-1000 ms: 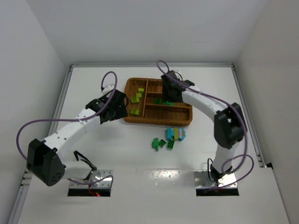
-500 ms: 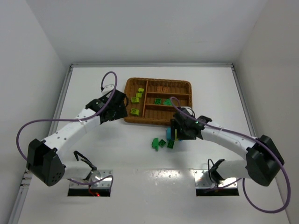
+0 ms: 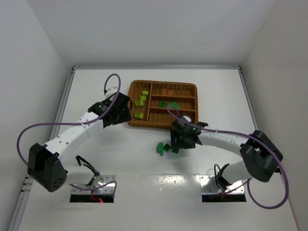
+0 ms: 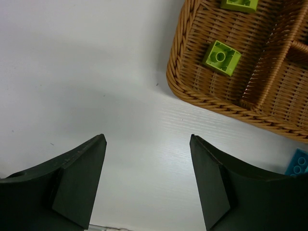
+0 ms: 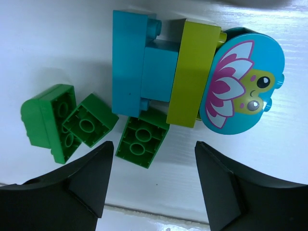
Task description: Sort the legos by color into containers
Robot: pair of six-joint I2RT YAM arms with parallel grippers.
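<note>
White tabletop (image 3: 125,156) beside the wicker tray (image 3: 163,127) holds the loose legos (image 3: 166,147); we see our right gripper (image 5: 151,168), spread open, over 1 dark green brick (image 5: 142,139) lying crosswise to its closing line.

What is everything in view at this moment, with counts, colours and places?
table: one, white.
wicker tray: one, brown, mid-table.
lime bricks: four, tray's wide left section.
dark green bricks: two, middle narrow section.
orange-brown bricks: count unclear, far narrow section.
loose green bricks: three, on the table near the tray.
cyan bricks: two, against the loose lime brick.
printed piece: one, cyan with a pink flower, beside that lime brick.
left gripper: open, over bare table by the tray's corner.
right gripper: open, above the loose pile.
</note>
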